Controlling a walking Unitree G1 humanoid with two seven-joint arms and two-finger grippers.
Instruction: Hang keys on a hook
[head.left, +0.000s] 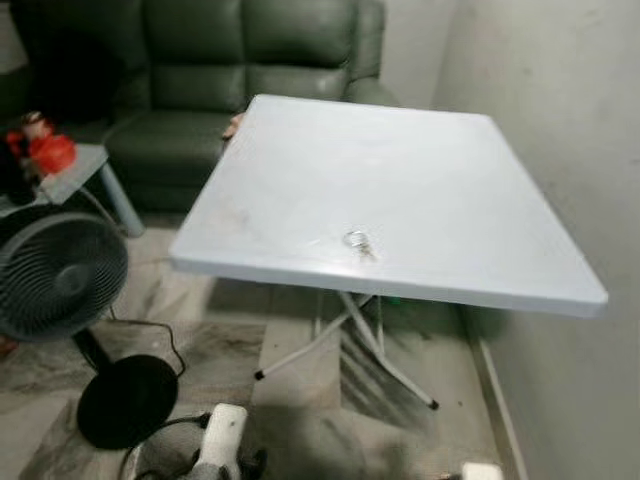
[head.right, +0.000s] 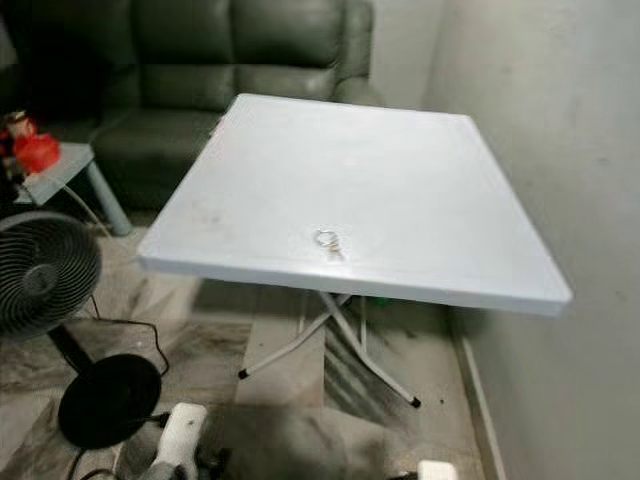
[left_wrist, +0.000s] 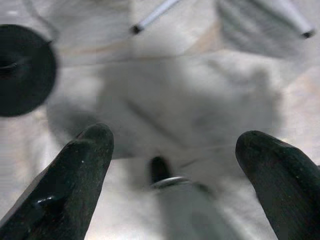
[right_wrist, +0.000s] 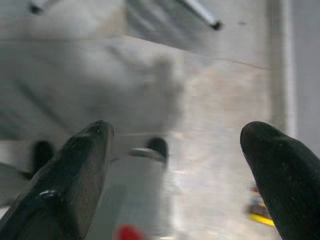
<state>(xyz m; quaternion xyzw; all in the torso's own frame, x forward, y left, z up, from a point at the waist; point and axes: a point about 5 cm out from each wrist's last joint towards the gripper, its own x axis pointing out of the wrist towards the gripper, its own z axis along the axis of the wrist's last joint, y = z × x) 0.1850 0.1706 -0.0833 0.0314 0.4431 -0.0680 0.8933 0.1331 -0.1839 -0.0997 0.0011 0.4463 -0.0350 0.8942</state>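
Left gripper (left_wrist: 175, 145) is seen in its wrist view with black fingers (left_wrist: 75, 175) spread well apart, nothing between them, pointed down at marbled floor (left_wrist: 165, 90); right gripper (right_wrist: 175, 140) is likewise held wide apart and empty over floor beside the wall (right_wrist: 305, 60). Keys (head.left: 359, 241) are seen as a small silver ring with a short metal piece attached, lying flat on the white folding table (head.left: 420, 180), near its front edge, about mid-width. Left to right in the head views: a small side table (head.left: 75, 165) with red items (head.left: 50, 150), a black standing fan (head.left: 55, 270) with round base (head.left: 125, 400) and cord on the floor, a dark green sofa (head.left: 250, 60) behind the table, crossed white table legs (head.left: 350, 340) beneath, then plain wall (head.left: 560, 120) just beside the table's right edge.
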